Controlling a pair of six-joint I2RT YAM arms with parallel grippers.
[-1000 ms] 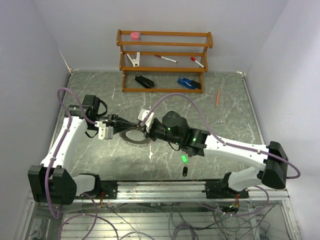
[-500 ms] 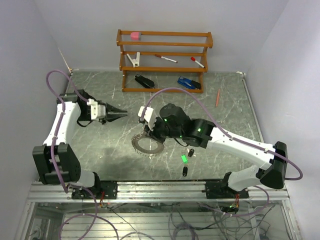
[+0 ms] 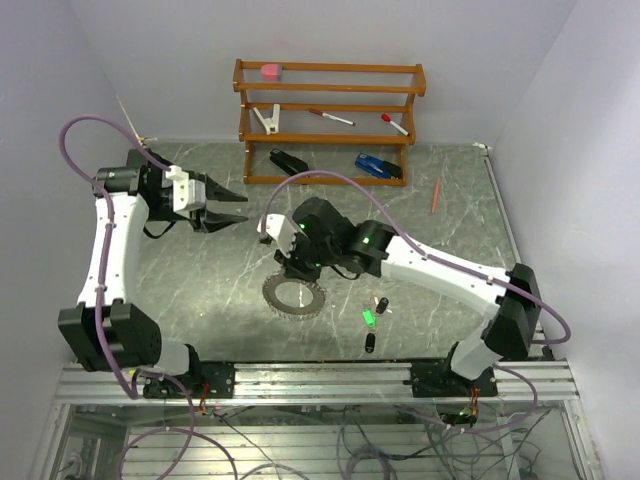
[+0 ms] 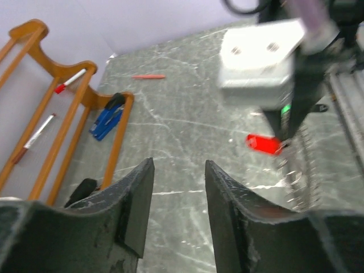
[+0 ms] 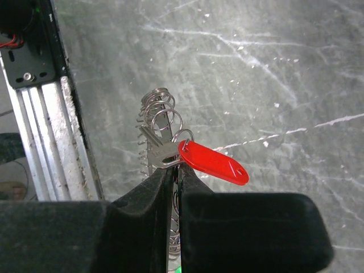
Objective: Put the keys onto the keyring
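My right gripper [image 3: 290, 268] [image 5: 175, 169] is shut on the rim of the keyring [image 3: 295, 296] [image 5: 160, 114], a jagged silvery ring held edge-on well above the table. A red-headed key [image 5: 215, 163] [image 4: 263, 144] hangs on the ring right at the fingertips, its metal blade pointing left. Three more keys lie loose on the table to the right: a green one [image 3: 368, 317] and two black ones [image 3: 381, 304] [image 3: 369, 343]. My left gripper [image 3: 238, 208] [image 4: 179, 168] is raised at the far left, open, with nothing between its fingers, well apart from the ring.
A wooden rack [image 3: 330, 120] stands at the back with markers and a pink eraser on it. A black stapler [image 3: 288, 162] and a blue stapler [image 3: 378, 166] [image 4: 108, 116] lie under it. An orange pencil [image 3: 436, 195] lies far right. A metal rail [image 3: 330, 375] runs along the near edge.
My left gripper let go at the ring, opened and pulled back to the far left. The right gripper moved lower, keeping hold of the ring with the red key.
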